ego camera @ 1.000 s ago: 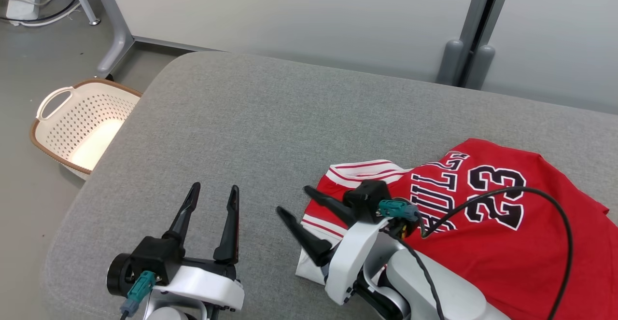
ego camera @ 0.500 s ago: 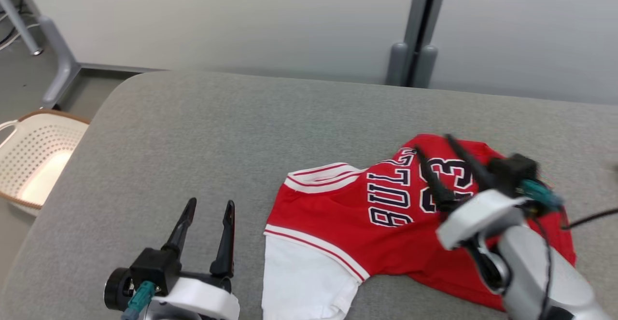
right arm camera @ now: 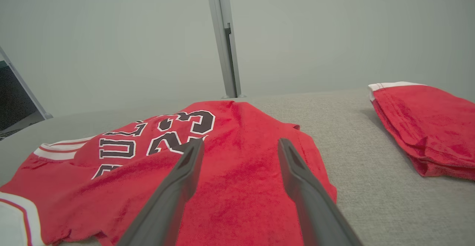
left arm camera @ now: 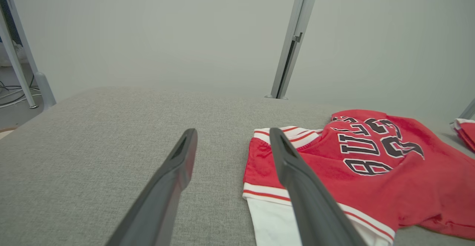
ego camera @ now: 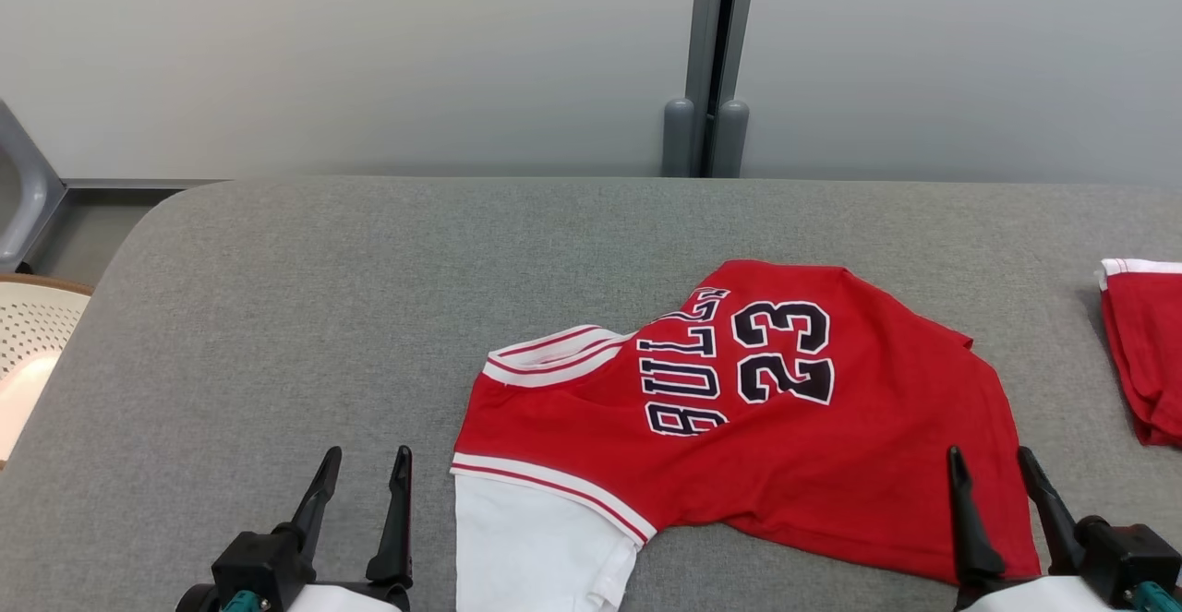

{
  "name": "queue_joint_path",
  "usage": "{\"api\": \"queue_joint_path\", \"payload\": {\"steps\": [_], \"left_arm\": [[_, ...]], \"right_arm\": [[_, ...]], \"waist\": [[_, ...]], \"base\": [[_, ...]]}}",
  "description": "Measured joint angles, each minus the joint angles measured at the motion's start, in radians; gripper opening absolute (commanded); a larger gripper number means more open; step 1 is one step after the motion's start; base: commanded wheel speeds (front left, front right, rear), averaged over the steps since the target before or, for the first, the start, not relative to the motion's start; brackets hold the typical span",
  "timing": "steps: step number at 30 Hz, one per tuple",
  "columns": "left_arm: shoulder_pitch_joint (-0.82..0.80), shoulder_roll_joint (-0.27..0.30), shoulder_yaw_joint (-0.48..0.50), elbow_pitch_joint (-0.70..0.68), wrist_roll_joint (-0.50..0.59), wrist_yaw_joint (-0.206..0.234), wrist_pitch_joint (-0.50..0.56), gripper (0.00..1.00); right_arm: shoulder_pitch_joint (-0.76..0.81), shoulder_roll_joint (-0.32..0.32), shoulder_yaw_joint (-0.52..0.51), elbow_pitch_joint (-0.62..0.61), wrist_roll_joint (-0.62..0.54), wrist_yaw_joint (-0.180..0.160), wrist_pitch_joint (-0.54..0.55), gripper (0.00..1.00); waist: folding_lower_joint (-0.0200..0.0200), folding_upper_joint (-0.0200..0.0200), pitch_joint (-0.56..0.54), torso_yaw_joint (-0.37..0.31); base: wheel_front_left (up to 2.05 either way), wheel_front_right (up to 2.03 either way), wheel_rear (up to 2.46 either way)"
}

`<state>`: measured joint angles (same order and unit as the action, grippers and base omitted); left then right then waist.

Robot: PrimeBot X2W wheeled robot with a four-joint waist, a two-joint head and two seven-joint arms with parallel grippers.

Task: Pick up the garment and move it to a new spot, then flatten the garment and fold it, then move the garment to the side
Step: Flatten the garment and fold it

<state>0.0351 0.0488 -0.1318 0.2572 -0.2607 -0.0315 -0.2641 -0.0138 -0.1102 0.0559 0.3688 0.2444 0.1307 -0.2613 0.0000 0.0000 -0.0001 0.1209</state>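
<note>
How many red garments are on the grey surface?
2: the Bulls jersey lies in the middle; a folded red garment sits at the right, partly out of frame.

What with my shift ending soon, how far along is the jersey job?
Not done yet: the red jersey lies ungripped on the grey pad, still unfolded. In hand: nothing; left gripper and right gripper both stand open at the near edge. Left: flattening, as it lies rumpled and skewed, then folding and moving it aside, perhaps by the folded red garment at right.
</note>
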Motion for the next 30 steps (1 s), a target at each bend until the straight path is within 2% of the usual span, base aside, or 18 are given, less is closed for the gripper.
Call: {"api": "queue_joint_path", "payload": {"steps": [6, 11, 16, 21, 24, 28, 29, 30], "left_arm": [[0.007, 0.001, -0.009, 0.012, 0.004, -0.024, 0.000, 1.00], [0.021, 0.003, -0.086, 0.178, 0.022, -0.066, 0.001, 1.00], [-0.002, 0.013, -0.158, 0.259, 0.002, -0.091, 0.038, 1.00], [-0.026, 0.036, -0.193, 0.300, -0.024, -0.092, 0.088, 1.00], [-0.046, 0.036, -0.198, 0.345, -0.034, -0.091, 0.121, 1.00], [-0.067, 0.031, -0.225, 0.372, -0.053, -0.091, 0.141, 1.00], [-0.071, 0.032, -0.232, 0.377, -0.061, -0.091, 0.146, 0.80], [-0.075, 0.033, -0.240, 0.381, -0.073, -0.091, 0.153, 0.37]], "right_arm": [[0.041, 0.037, -0.061, -0.077, -0.062, 0.000, -0.002, 1.00], [0.037, 0.046, -0.079, -0.085, -0.078, 0.000, 0.002, 1.00], [0.036, 0.052, -0.099, -0.079, -0.087, 0.000, 0.003, 1.00], [0.036, 0.056, -0.101, -0.067, -0.089, 0.000, 0.003, 1.00], [0.035, 0.059, -0.068, -0.063, -0.088, 0.000, 0.003, 1.00], [0.035, 0.059, -0.073, -0.057, -0.087, 0.000, 0.003, 1.00], [0.035, 0.059, -0.078, -0.056, -0.087, 0.000, 0.003, 1.00], [0.035, 0.059, -0.081, -0.055, -0.087, 0.000, 0.002, 1.00]], "waist": [[0.0000, 0.0000, 0.009, -0.004], [0.0000, 0.0000, 0.010, -0.003], [0.0000, 0.0000, 0.012, 0.001], [0.0000, 0.0000, 0.013, -0.002], [0.0000, 0.0000, 0.016, -0.009], [0.0000, 0.0000, 0.017, -0.017], [0.0000, 0.0000, 0.016, -0.018], [0.0000, 0.0000, 0.015, -0.019]], "base": [[0.00, 0.00, 0.00], [0.00, 0.00, 0.00], [0.00, 0.00, 0.00], [0.00, 0.00, 0.00], [0.00, 0.00, 0.00], [0.00, 0.00, 0.00], [0.00, 0.00, 0.00], [0.00, 0.00, 0.00]]}}
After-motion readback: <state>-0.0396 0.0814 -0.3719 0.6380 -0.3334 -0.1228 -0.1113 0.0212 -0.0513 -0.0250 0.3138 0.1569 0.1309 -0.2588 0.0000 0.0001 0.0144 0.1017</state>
